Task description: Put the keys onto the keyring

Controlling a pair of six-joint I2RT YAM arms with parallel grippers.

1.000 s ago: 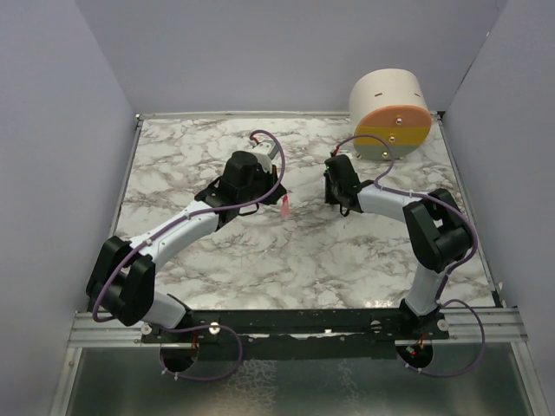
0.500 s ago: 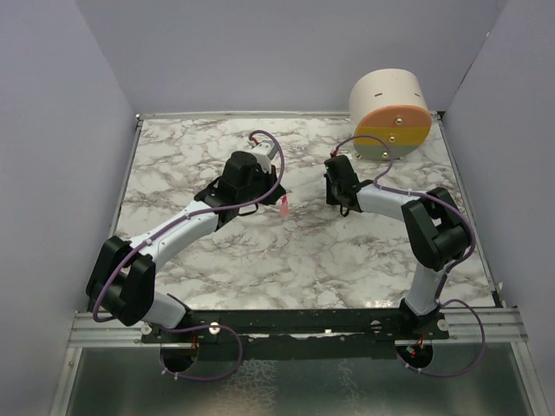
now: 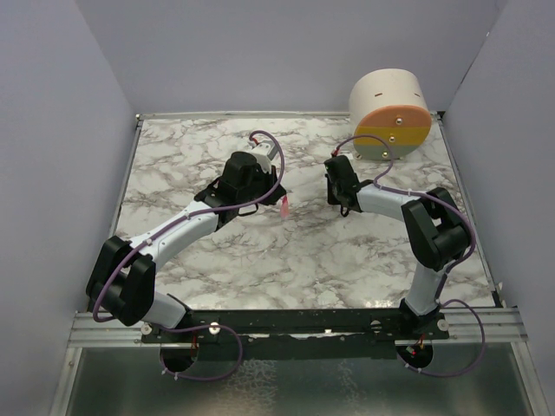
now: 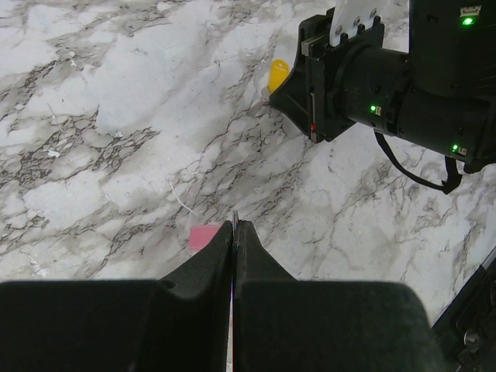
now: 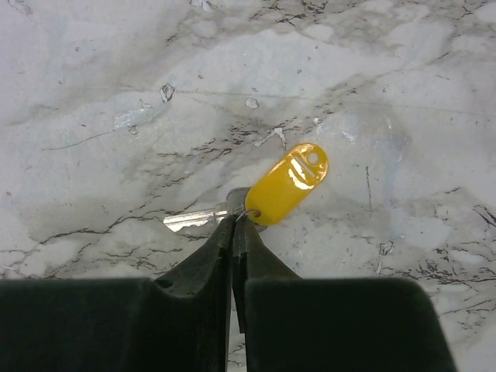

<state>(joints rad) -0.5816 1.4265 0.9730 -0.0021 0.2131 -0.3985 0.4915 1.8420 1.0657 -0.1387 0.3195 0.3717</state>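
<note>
My right gripper [image 5: 235,218] is shut, its tips pinching the small wire loop of the yellow key [image 5: 288,182] where the tag meets the silver blade [image 5: 192,220]; the key lies on the marble. The left wrist view shows that yellow key [image 4: 277,74] at the right gripper's [image 4: 273,97] tips. My left gripper [image 4: 235,222] is shut on a thin metal edge, seemingly the keyring. The pink key [image 4: 203,235] sits just below its tips, partly hidden by a finger. From above, the pink key [image 3: 284,206] is by the left gripper [image 3: 276,192]; the right gripper [image 3: 332,178] hides the yellow key.
A big cream, orange, yellow and grey cylinder [image 3: 391,113] lies at the back right corner of the marble table [image 3: 303,260]. Grey walls close in on both sides and behind. The two grippers are a short gap apart near the table's middle.
The right gripper's jaws have closed at the yellow key's loop. Neither arm has visibly shifted, and the pink key stays by the left gripper.
</note>
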